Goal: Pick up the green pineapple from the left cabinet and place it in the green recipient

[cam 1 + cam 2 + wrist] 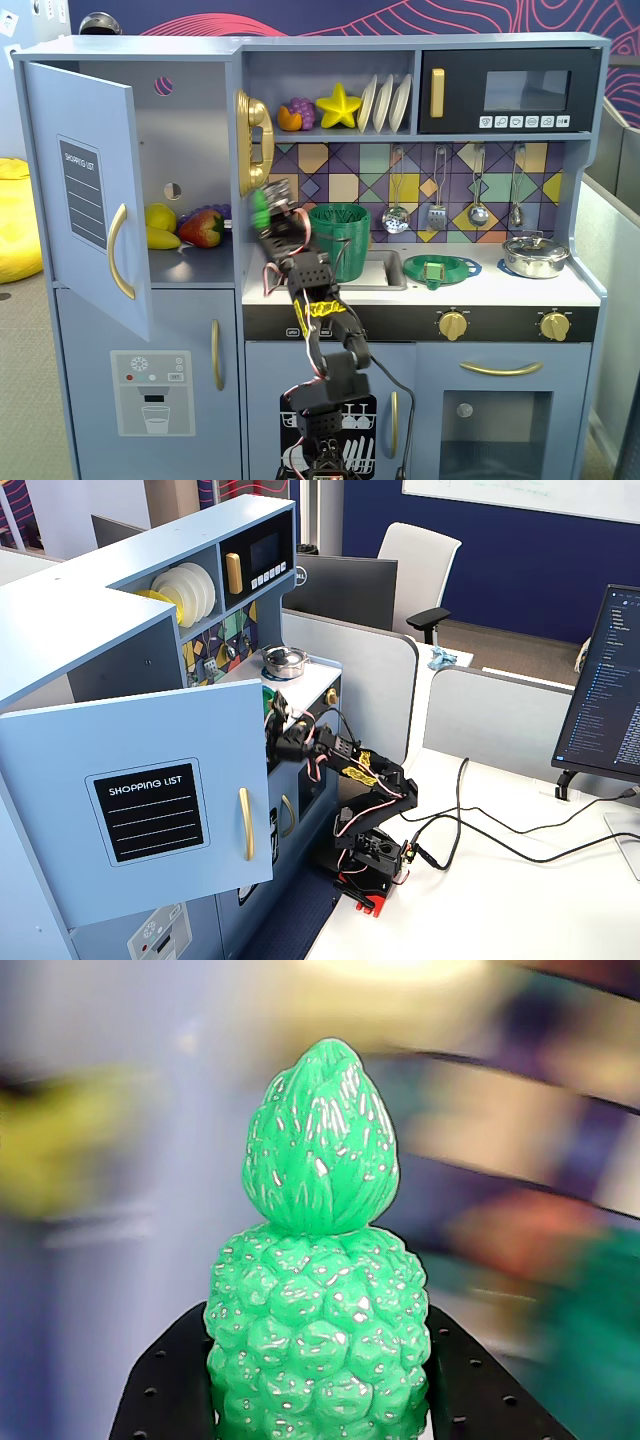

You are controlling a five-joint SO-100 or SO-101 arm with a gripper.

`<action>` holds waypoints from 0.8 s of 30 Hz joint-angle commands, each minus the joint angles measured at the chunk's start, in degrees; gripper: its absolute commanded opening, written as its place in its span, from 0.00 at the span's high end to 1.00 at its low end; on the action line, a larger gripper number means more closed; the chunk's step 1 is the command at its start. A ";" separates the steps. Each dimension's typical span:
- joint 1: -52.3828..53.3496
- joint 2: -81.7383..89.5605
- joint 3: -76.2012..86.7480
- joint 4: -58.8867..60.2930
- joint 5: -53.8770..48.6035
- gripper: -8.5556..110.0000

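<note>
My gripper (262,212) is shut on the green pineapple (261,204) and holds it in the air in front of the gold phone, just right of the open left cabinet (195,150). In the wrist view the bumpy pineapple (320,1290) stands upright between my black fingers (165,1390), and the background is blurred. The green recipient (340,238), a ribbed dark-green cup, stands in the sink, right of and slightly below the gripper. The cabinet door (85,195) is swung open. In the side fixed view the gripper (276,723) is at the counter's edge behind the door (140,800).
A lemon (160,214), a banana (160,238) and a strawberry (203,228) lie on the cabinet shelf. A flat green strainer dish (440,268) and a metal pot (535,255) sit on the counter to the right. Utensils hang on the back wall.
</note>
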 commanded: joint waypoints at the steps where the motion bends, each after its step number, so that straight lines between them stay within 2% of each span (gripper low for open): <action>1: 6.86 -4.22 -9.40 -1.58 1.49 0.93; 12: 18.19 -31.38 -38.94 -5.80 2.64 0.93; 19: 21.80 -38.76 -44.56 -3.87 3.60 0.92; 21: 21.71 -38.76 -44.47 -3.16 5.27 0.81; 24: 21.88 -38.67 -44.47 -3.16 8.35 0.70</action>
